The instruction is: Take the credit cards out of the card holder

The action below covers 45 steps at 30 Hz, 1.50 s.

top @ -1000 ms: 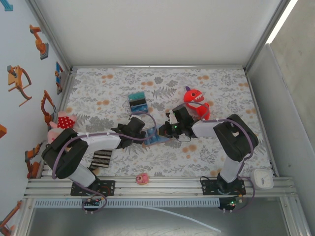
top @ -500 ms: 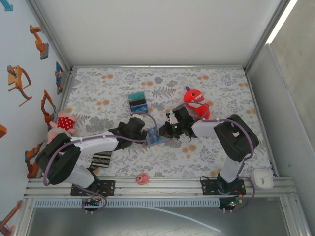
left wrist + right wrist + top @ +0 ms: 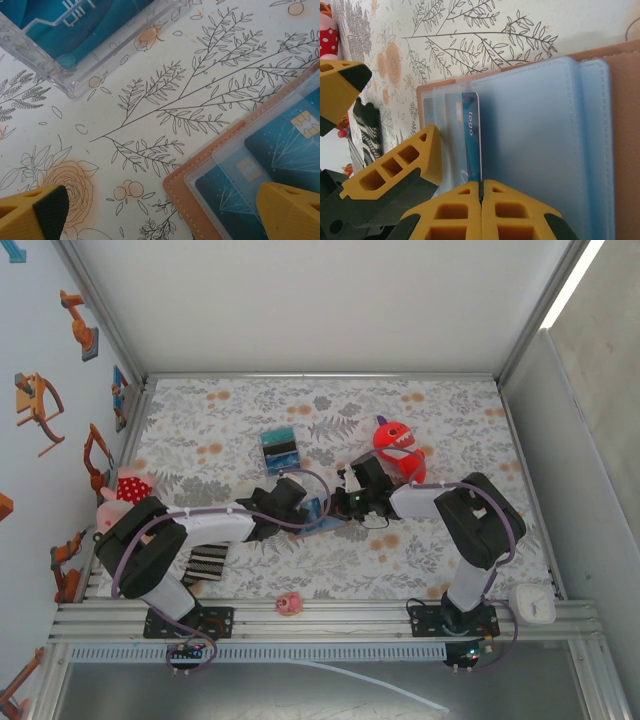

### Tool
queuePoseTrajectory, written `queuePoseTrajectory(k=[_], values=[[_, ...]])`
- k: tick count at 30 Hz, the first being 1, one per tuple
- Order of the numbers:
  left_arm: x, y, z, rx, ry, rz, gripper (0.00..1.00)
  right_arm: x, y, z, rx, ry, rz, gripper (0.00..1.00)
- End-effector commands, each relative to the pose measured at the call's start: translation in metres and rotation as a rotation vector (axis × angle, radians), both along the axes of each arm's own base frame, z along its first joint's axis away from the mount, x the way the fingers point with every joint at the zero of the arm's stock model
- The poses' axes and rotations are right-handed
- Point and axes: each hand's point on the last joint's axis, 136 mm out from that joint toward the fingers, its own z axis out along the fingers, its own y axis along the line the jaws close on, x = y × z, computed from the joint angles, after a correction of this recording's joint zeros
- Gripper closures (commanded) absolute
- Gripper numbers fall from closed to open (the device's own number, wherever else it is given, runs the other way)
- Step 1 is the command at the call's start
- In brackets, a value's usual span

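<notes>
The card holder [image 3: 320, 513] lies open on the flowered table cover [image 3: 450, 410], about the middle of the table, between the two arms' tips. A striped teal block [image 3: 280, 448] sits just beyond it to the left, and a red toy dinosaur [image 3: 397, 448] stands beyond it to the right.

The right gripper [image 3: 481, 192] has its two yellow fingers pressed together on the lower edge of a blue credit card [image 3: 470, 127]. The card stands part way out of the clear sleeves, between the holder's tan cover and its pale blue leaves.

The left gripper [image 3: 160, 202] is spread wide and holds nothing. One fingertip [image 3: 37, 212] is over bare cloth, and the other [image 3: 290, 212] is over the holder's sleeves. In the left wrist view, the holder's tan stitched corner and two blue chip cards under clear plastic show on the right. A clear plastic case [image 3: 65, 75] with teal inside lies at the far left.

Along the near edge of the table are a black-and-white striped cloth [image 3: 205, 562] on the left and a small pink toy [image 3: 289, 603] in the middle. A red spotted soft toy [image 3: 125, 490] sits by the left wall.
</notes>
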Motion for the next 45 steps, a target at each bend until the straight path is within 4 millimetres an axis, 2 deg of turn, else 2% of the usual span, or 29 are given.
queuePoseTrajectory(k=[1,8,13,18,22,32,35,39,45], values=[[-0.004,0.003,-0.008,0.056,0.028,-0.017,0.03,0.004,-0.002,0.01,0.01,-0.025,-0.015,1.0],[-0.008,0.017,-0.013,0.116,0.038,-0.001,0.03,0.004,-0.01,0.012,-0.042,-0.045,-0.018,1.0],[-0.008,0.017,-0.011,0.118,0.035,-0.002,0.03,0.005,-0.008,0.016,-0.026,-0.051,-0.014,1.0],[-0.007,0.015,-0.015,0.111,0.046,0.004,0.03,0.005,0.005,0.025,0.062,-0.052,0.005,0.83],[-0.009,0.013,-0.019,0.096,0.062,0.01,0.03,0.003,0.014,0.027,0.098,-0.054,0.017,0.8],[-0.011,0.012,-0.019,0.083,0.061,0.01,0.03,0.0,0.024,0.017,0.103,-0.048,0.032,0.84],[-0.011,0.012,-0.018,0.082,0.058,0.012,0.03,-0.001,0.022,0.012,0.089,-0.043,0.03,0.93],[-0.011,0.014,-0.014,0.084,0.046,0.013,0.03,0.0,0.014,0.013,0.029,-0.077,0.026,0.97],[-0.009,0.018,0.0,0.083,0.008,0.008,0.03,0.004,-0.004,0.025,-0.101,-0.156,0.038,1.0]])
